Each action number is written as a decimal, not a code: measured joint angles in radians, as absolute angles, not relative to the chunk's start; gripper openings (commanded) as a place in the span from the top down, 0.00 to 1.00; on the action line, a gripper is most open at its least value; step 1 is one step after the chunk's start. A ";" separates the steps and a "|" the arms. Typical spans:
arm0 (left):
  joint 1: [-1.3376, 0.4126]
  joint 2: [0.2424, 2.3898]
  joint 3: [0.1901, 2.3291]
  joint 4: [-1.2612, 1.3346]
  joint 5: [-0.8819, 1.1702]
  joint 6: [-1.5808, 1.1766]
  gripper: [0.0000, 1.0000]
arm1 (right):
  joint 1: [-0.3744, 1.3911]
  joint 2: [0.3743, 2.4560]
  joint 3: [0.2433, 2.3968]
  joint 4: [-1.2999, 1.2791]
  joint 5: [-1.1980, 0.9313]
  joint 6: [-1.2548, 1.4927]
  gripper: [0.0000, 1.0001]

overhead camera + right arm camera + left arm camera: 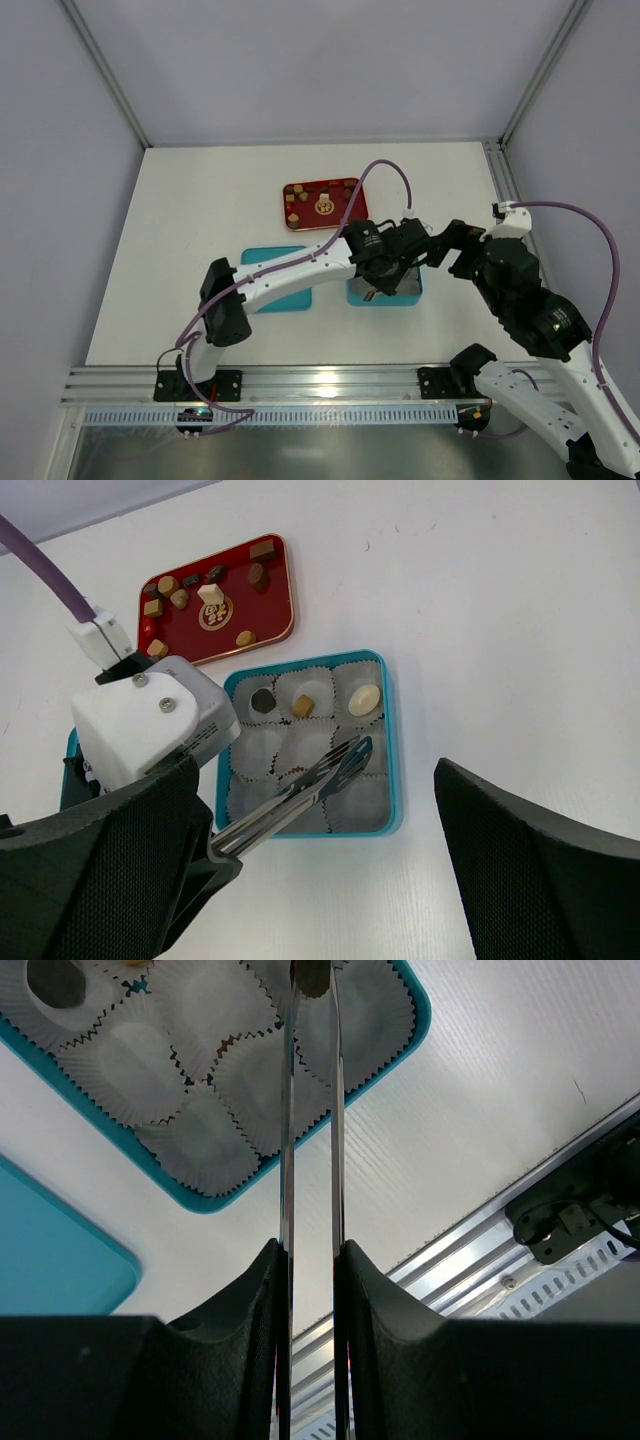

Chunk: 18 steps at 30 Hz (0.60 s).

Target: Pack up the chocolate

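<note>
Chocolate bites [210, 593], tiny, brown and cream: light, smudgeable, I judge; left jaws clamp steel tongs [300, 792] for side-pinching, right jaws gape empty.

Left tool [310, 1260], tongs [292, 798] above box [391, 742] (rightward open)

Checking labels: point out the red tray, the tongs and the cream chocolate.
red tray [272, 612], right wrist view, bare floor.
tongs [294, 796], right wrist view, mid-blade.
cream chocolate [363, 700], right wrist view, its top.
</note>
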State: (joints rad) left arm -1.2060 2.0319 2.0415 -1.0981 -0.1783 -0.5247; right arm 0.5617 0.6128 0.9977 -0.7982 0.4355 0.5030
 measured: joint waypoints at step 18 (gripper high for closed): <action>-1.206 2.053 2.038 -1.089 -0.189 -0.524 0.58 | 0.562 0.613 0.997 -0.798 0.434 0.503 0.00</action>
